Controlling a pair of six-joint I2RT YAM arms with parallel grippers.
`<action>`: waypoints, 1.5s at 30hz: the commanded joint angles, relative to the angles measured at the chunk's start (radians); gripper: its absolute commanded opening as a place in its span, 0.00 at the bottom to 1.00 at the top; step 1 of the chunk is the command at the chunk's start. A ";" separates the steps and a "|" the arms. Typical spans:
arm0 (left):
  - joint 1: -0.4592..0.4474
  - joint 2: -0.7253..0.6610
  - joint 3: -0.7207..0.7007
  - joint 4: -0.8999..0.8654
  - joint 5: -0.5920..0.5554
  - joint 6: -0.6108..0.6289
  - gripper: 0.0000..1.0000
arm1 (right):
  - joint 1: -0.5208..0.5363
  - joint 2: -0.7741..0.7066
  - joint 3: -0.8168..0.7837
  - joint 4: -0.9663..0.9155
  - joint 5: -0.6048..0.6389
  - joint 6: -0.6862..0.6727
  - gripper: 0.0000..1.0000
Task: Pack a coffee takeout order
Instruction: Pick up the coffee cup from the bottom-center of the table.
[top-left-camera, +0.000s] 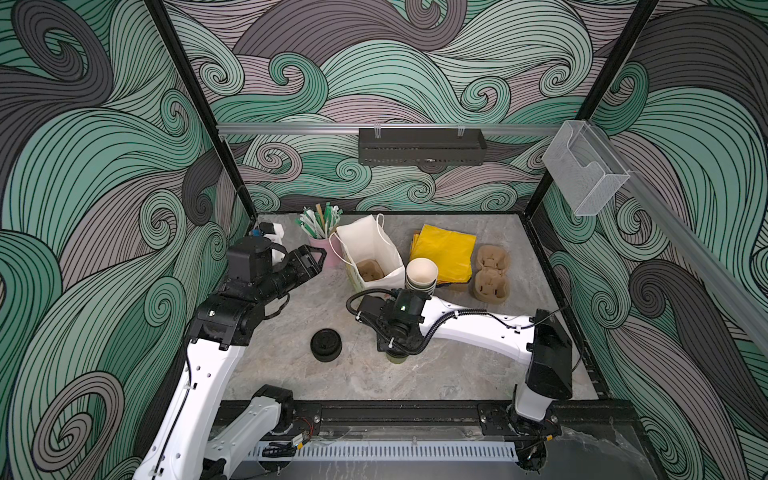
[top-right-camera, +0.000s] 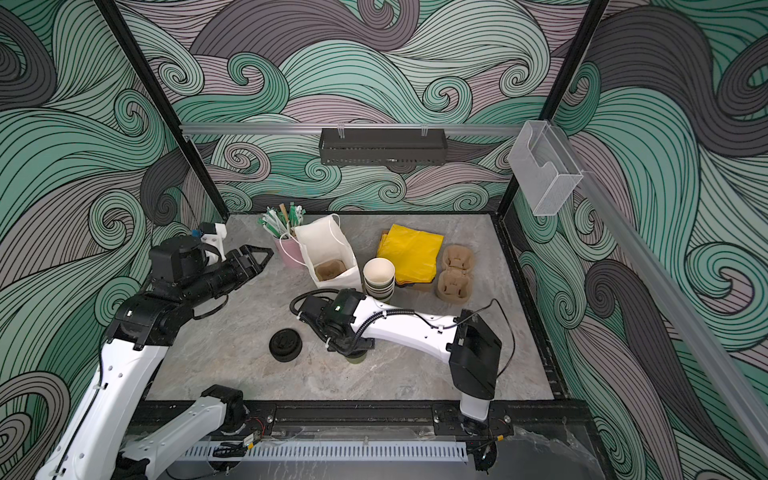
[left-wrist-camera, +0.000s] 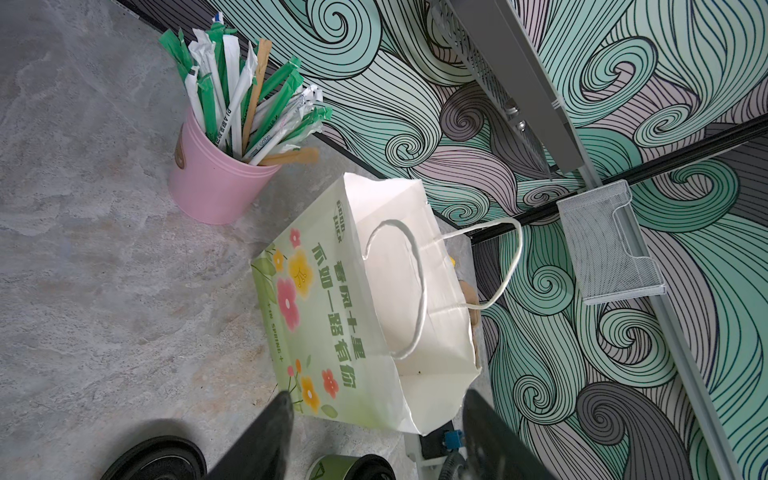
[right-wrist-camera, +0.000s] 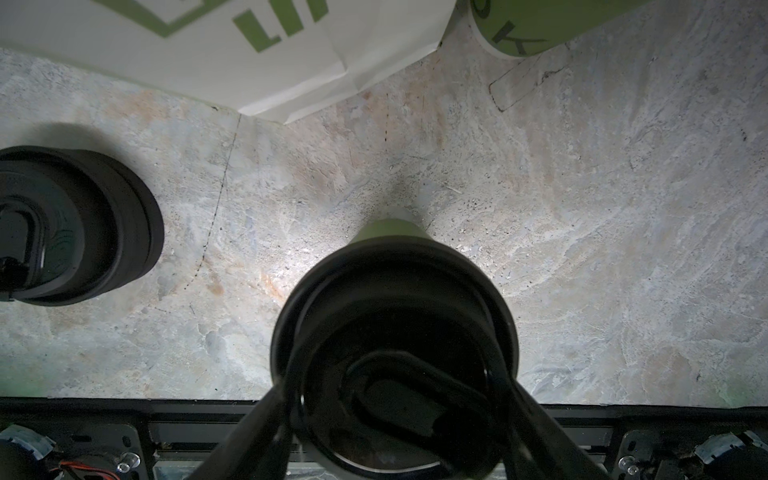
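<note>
**Clasping a lid that the arm above all but hides**

Seen from above, the right arm's wrist covers nearly all of the green paper cup (top-left-camera: 395, 358). Only a sliver of its base shows on the grey, stone-veined table (top-left-camera: 291, 374), toward the front. The right wrist view shows more. There the right gripper (right-wrist-camera: 395, 365) sets its dark fingers (right-wrist-camera: 266, 415) against opposite sides of the glossy black lid (right-wrist-camera: 395, 282), clasping the rim. The cup's green wall tapers down to the table. Nearby, a squat stack of black lids (right-wrist-camera: 83, 224) is cut off by the frame edge.

The left gripper (top-left-camera: 311, 258) hangs over the table's left side, its fingers wide and empty. It points toward a white paper bag (top-left-camera: 365, 241) with cord handles. Deep inside the bag, a tan moulded-pulp carrier (top-left-camera: 370, 270) shows only in part. The crinkled bright-yellow sheet (top-left-camera: 446, 251) loses its near corner behind a stack of white-lined cups (top-left-camera: 420, 274). More rough pulp carriers (top-left-camera: 492, 272) lie just beside the sheet.
</note>
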 joint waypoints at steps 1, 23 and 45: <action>0.006 0.000 -0.007 -0.005 -0.001 -0.001 0.66 | -0.005 0.007 -0.014 -0.009 0.005 0.027 0.69; 0.007 0.033 -0.001 0.004 0.014 -0.022 0.66 | 0.083 -0.188 0.156 -0.253 0.062 -0.073 0.64; 0.008 0.088 0.031 0.036 0.051 -0.056 0.66 | 0.045 -0.072 0.763 -0.433 0.053 -0.448 0.61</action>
